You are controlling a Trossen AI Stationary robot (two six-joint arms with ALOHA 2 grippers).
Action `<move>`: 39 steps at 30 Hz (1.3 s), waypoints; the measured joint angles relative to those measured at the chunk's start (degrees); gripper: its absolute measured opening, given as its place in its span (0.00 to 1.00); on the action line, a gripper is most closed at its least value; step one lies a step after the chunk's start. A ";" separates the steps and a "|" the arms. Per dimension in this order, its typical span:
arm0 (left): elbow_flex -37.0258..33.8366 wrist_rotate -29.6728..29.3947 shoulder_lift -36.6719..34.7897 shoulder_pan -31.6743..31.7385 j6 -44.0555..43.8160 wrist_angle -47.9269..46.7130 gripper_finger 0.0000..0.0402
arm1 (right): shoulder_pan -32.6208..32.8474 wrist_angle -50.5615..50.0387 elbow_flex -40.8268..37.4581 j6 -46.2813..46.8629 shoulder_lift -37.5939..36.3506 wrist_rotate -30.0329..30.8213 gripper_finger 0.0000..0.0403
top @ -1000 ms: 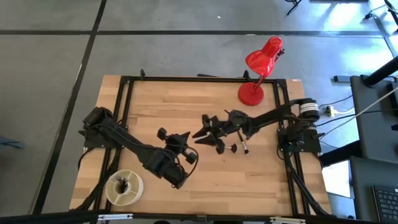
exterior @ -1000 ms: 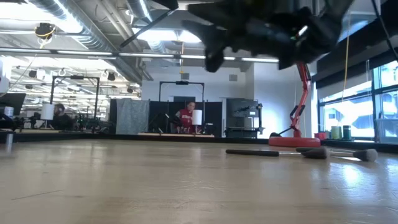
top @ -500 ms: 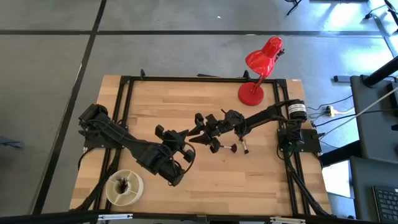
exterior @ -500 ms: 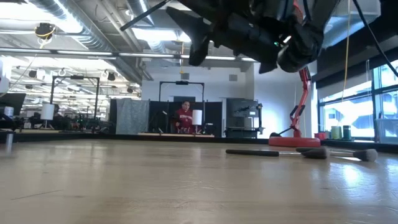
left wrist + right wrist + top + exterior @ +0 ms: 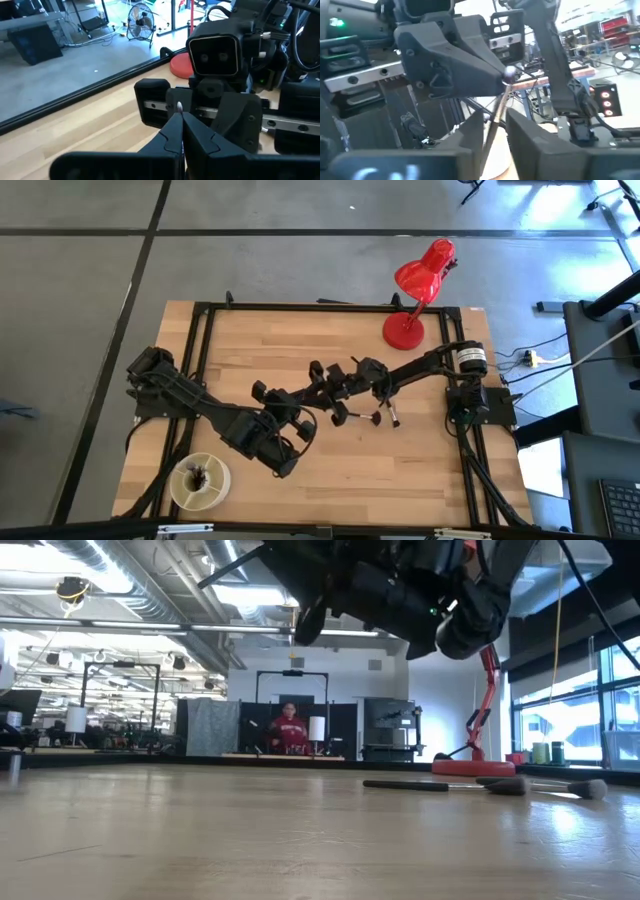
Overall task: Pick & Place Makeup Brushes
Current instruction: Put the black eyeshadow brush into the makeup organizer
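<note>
In the low view, both arms are cut off by the top edge; the brush tips (image 5: 590, 787) are blurred.

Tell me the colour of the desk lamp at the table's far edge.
Red: the desk lamp has a red shade and round red base, clearest in the high view.

Cup (image 5: 199, 481) at table's (image 5: 420, 470) front-left corner, lamp (image 5: 416, 292) at back-right, two makeup brushes (image 5: 378, 418) right of centre.

Grey floor (image 5: 300, 240); red desk lamp (image 5: 420, 290); bright windows (image 5: 575, 720)
</note>
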 joint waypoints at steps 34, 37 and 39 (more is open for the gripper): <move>-29.30 9.44 -28.59 1.69 -9.75 -29.33 0.24 | 10.02 -39.51 33.41 -27.96 10.30 6.33 0.04; -33.77 9.09 -31.02 2.70 -14.15 -28.74 0.24 | 10.63 -39.61 38.38 -27.92 14.52 5.86 0.04; -35.97 8.70 -32.06 3.23 -14.57 -27.29 0.24 | 11.21 -39.68 41.92 -27.95 17.51 5.84 0.06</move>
